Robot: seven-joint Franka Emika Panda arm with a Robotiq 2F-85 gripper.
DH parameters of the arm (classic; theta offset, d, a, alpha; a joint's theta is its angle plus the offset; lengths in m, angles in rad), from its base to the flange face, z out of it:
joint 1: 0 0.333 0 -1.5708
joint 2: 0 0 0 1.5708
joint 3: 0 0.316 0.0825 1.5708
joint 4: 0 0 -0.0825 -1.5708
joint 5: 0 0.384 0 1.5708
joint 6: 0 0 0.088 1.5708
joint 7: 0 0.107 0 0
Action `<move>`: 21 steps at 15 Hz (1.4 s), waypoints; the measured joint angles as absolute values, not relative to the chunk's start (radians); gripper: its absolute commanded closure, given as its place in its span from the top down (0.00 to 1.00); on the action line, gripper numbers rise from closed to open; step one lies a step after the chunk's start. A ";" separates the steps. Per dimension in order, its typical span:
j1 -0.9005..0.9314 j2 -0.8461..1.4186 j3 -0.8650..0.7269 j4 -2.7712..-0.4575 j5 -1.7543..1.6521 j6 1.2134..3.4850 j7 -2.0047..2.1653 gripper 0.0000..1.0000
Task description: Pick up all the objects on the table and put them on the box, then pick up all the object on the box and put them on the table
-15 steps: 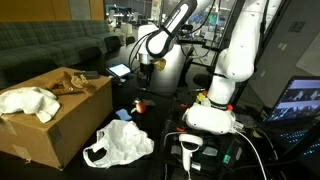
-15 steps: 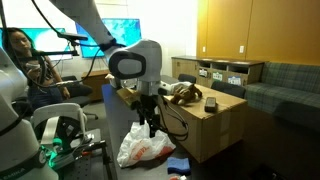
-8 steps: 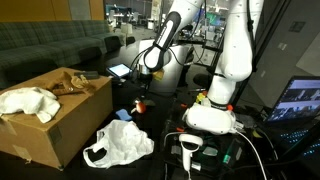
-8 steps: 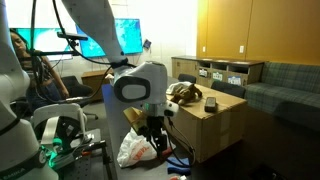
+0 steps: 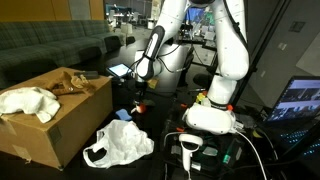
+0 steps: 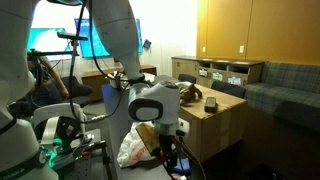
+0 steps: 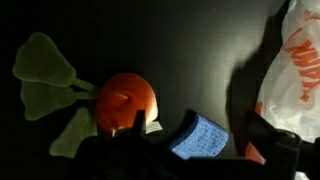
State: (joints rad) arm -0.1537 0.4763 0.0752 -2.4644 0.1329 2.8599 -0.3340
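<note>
Gripper [image 5: 139, 95] is hanging low over the black table [image 7: 190, 50], with its jaws standing spread and pinching nothing. In the wrist view, the orange-red roundish piece [image 7: 125, 100], bearing green leaves, is lying left of centre on the table. The flat blue square [image 7: 200, 136] is lying just beside it at lower centre, between the dark fingers. The white plastic bag [image 7: 295, 70], printed with orange lettering, is occupying the right edge of that frame. In an exterior view, the cardboard box [image 5: 55, 120] is sitting at lower left. It is carrying the white cloth [image 5: 25, 100] at its left end and the brown stick-like piece [image 5: 75, 82] toward its upper right. The white VR controller [image 5: 190, 150] is resting at lower centre-right, well apart from the gripper.
</note>
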 measured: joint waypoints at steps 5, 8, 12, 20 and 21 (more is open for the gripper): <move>-0.194 0.591 0.066 -2.382 0.125 2.861 -0.323 1.00; -0.195 0.637 0.050 -2.342 0.111 2.861 -0.297 1.00; -0.194 0.702 0.036 -2.279 0.096 2.861 -0.248 1.00; -0.191 0.800 -0.010 -2.178 0.095 2.860 -0.164 0.84; -0.189 0.807 -0.016 -2.172 0.093 2.859 -0.157 0.70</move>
State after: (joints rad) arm -0.1886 0.8067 -0.0158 -2.1719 0.0925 2.8592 -0.1569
